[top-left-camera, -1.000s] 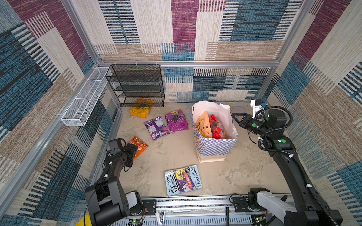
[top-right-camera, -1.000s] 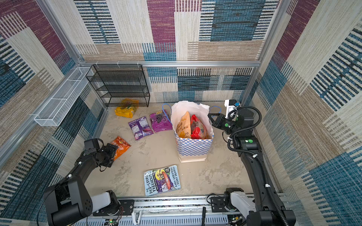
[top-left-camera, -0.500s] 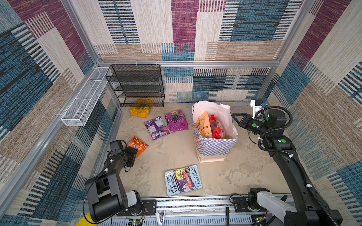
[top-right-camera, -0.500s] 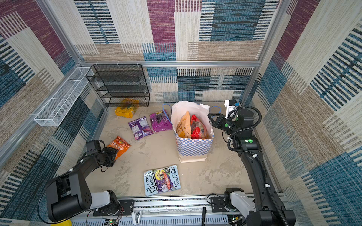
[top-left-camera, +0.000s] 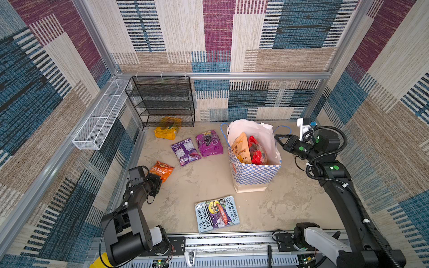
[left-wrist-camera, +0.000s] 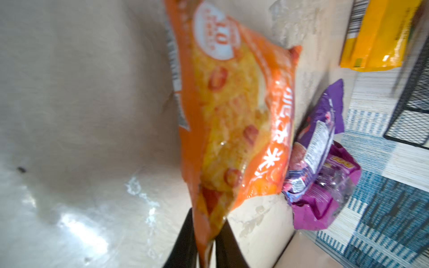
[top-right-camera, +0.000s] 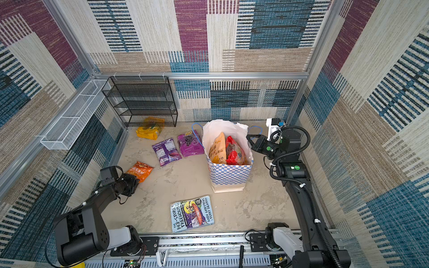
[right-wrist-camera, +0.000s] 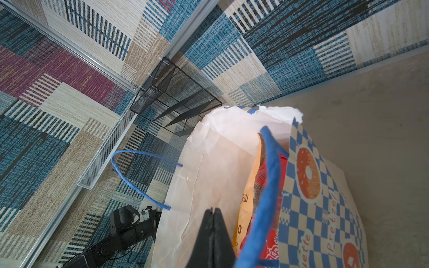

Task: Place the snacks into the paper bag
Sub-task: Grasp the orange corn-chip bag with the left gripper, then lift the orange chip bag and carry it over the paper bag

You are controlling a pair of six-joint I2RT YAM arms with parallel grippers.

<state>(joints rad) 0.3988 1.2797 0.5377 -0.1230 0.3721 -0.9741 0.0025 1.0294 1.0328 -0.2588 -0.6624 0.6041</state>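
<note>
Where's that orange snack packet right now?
In both top views the orange snack packet sits on the left side of the floor, its near edge pinched in the left hand. The nearest purple packet is just beyond it.

Glossy crinkly plastic orange packet [left-wrist-camera: 234, 120]; matt paper bag [top-left-camera: 255, 175]; metal mesh rack [top-left-camera: 162, 99].

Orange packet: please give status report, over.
Left pincer shut on orange packet, at its edge. Right pincer shut beside bag rim. Two purple packets lie flat between packet and bag.
</note>
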